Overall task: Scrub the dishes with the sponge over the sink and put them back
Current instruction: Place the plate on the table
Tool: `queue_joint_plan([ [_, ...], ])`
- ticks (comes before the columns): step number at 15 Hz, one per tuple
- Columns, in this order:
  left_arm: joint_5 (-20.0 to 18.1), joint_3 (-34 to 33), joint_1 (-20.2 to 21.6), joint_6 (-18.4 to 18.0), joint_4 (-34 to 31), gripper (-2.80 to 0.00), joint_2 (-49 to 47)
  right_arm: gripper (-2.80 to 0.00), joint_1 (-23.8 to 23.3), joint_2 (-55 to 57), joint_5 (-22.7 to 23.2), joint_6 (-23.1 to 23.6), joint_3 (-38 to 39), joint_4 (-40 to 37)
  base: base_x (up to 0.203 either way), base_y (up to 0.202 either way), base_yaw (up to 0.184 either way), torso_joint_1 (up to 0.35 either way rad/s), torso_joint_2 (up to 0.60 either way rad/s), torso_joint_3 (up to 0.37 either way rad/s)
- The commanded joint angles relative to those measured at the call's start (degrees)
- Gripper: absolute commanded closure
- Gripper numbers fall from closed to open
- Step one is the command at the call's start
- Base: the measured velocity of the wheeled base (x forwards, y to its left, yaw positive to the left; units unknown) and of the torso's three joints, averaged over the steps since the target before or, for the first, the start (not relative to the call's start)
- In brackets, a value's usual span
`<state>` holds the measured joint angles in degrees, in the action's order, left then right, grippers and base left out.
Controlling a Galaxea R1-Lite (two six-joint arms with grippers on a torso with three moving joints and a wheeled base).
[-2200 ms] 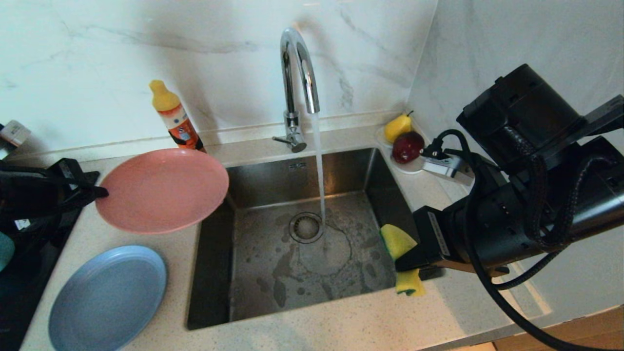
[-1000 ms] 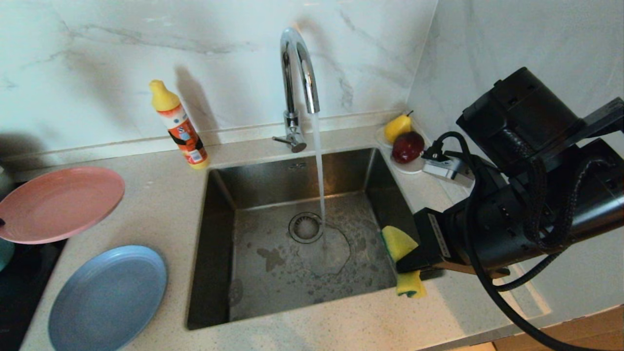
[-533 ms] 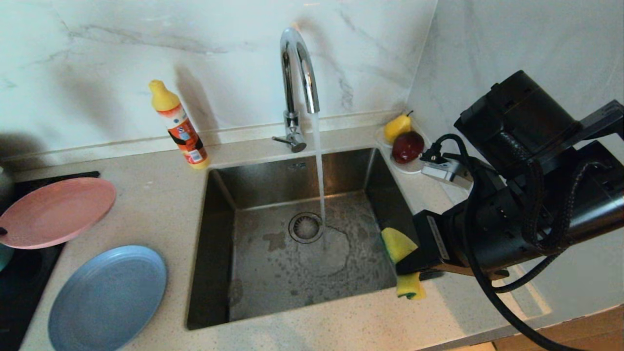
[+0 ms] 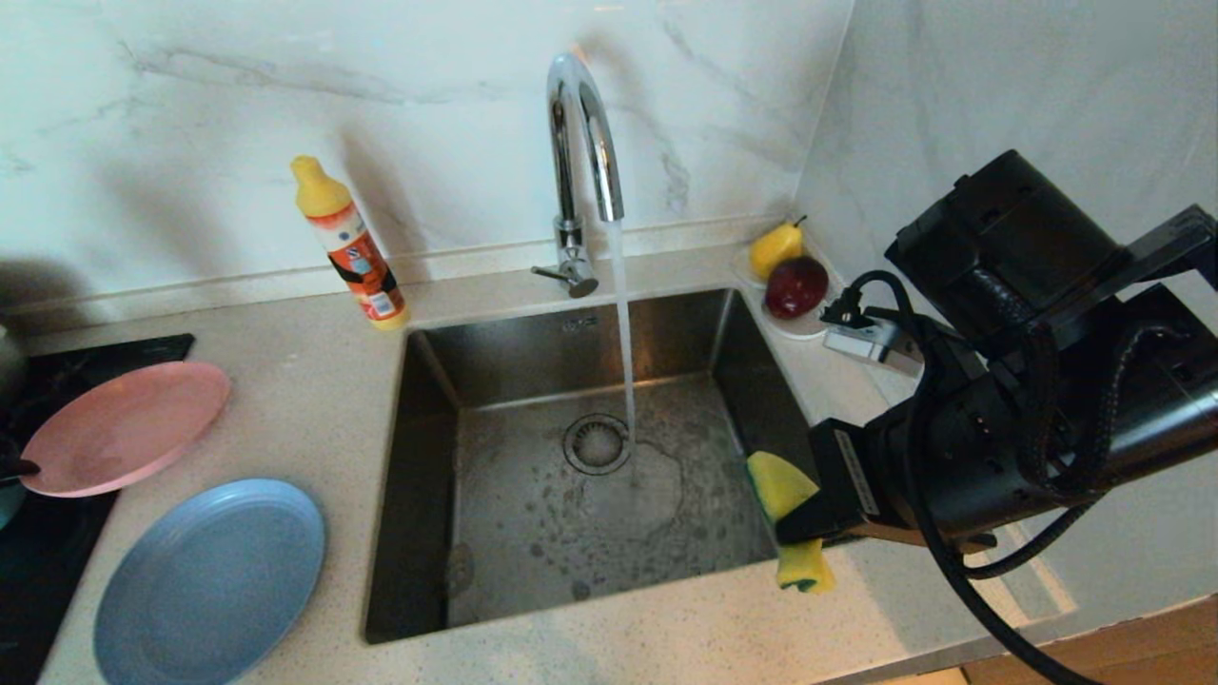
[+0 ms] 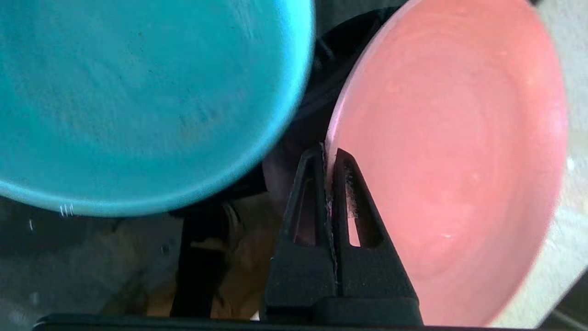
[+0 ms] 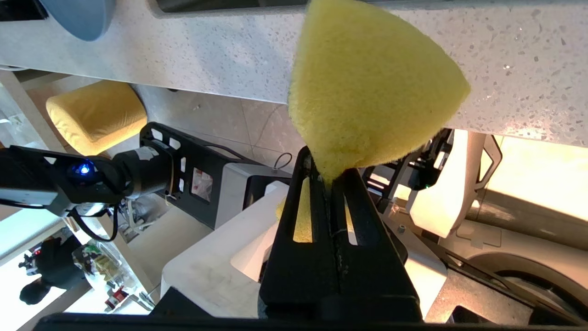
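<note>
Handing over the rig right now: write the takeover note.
Left gripper: shut on the pink plate rim, at the counter's left edge beside the teal bowl.
Right gripper: shut on the sponge, at the sink's right edge.
Blue plate lies on the counter; the tap is running.
Left: release the pink plate. Which dishes are already scrubbed cannot be told.
</note>
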<state>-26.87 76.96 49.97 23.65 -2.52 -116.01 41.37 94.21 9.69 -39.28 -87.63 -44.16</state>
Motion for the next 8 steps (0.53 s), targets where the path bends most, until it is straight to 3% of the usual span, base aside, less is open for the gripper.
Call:
queue_joint_plan([
  [1, -0.11, 0.64, 0.13, -0.1, -0.11, 0.0, -1.94, 0.0, 0.02, -0.43, 0.06, -0.27, 0.7, 0.83, 0.0, 0.0, 0.0, 0.0, 0.0, 0.0],
  [3, -0.11, 0.64, 0.13, 0.0, -0.2, 0.0, -1.84, 0.0, 0.02, -0.51, 0.06, -0.27, 0.7, 0.91, 0.0, 0.0, 0.0, 0.0, 0.0, 0.0],
  [4, -0.2, 0.64, 0.13, 0.16, -0.21, -2.8, -1.45, 0.0, 0.02, -0.35, 0.06, -0.27, 0.62, 0.91, 0.0, 0.0, 0.0, 0.0, 0.0, 0.0],
  [8, -2.06, 0.24, 0.11, 0.21, -0.9, -2.8, 3.21, 0.0, 0.02, -0.52, 0.06, -0.27, 0.62, 0.91, 0.0, 0.0, 0.0, 0.0, 0.0, 0.0],
])
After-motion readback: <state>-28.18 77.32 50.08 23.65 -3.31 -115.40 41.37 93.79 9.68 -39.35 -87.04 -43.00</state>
